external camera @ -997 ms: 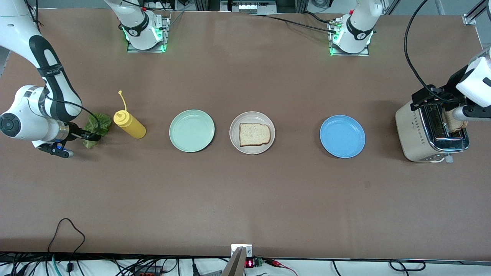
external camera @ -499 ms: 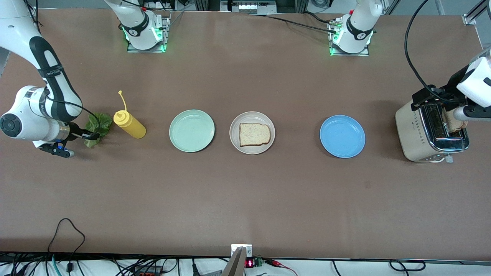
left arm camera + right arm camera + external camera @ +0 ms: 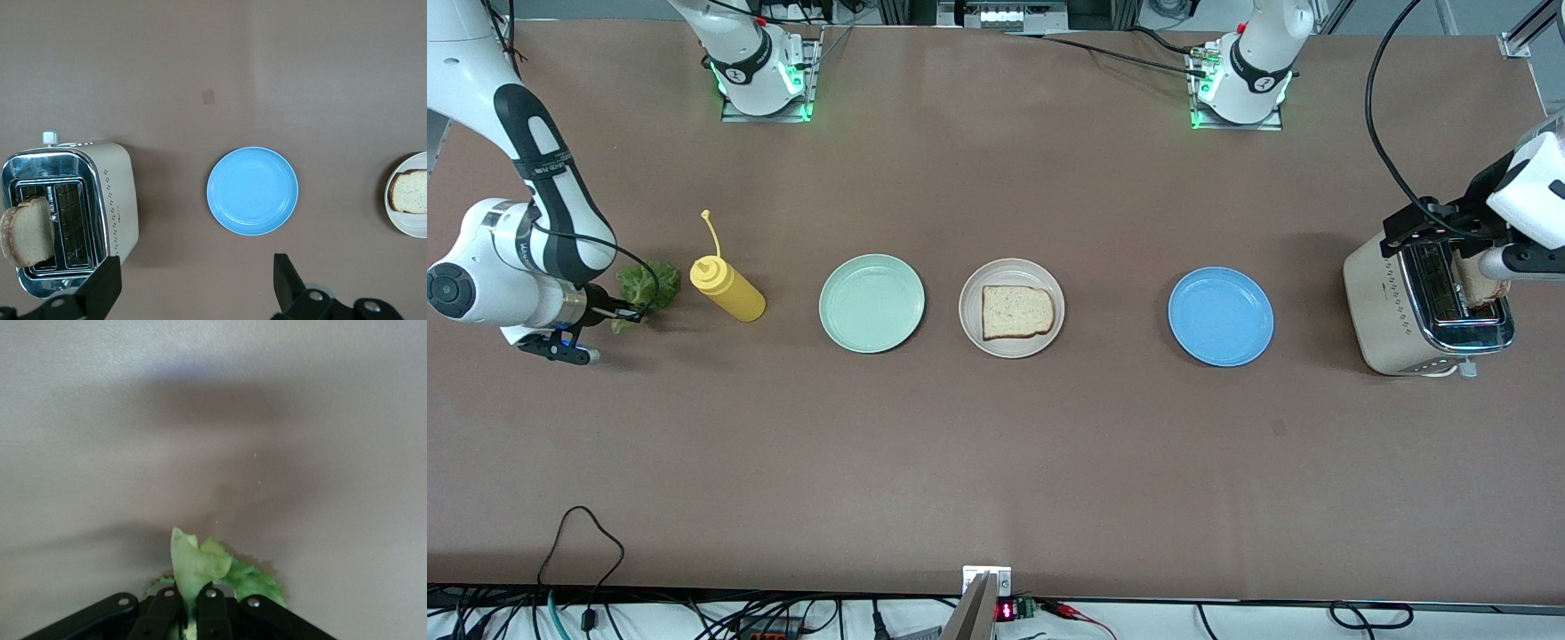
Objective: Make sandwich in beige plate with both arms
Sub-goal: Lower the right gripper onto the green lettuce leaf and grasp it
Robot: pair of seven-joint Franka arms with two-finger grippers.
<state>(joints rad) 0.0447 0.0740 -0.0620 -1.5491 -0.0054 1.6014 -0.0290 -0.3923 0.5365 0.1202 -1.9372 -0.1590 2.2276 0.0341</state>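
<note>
At the right arm's end of the table, right gripper [image 3: 630, 312] pinched tight on the lettuce leaf [image 3: 640, 285], fingers [image 3: 208, 608] meeting through its ruffled edge. Leaf looks thin, limp, featherlight; likely to tear or slip, so a hold deep in the bunched folds seems safest. Just beside it, toward the plates: yellow squeeze bottle [image 3: 727, 288], then mint-green plate [image 3: 871, 303]. Beige plate [image 3: 1011, 308] at mid-table carries one bread slice [image 3: 1017, 312]; blue plate [image 3: 1220, 316] sits bare. Left gripper [image 3: 193, 287] hangs over the toaster [image 3: 1427, 307], jaws wide, holding nothing. Second slice [image 3: 27, 230] stands in a slot: stiff, crumbly, best taken by its raised crust.
</note>
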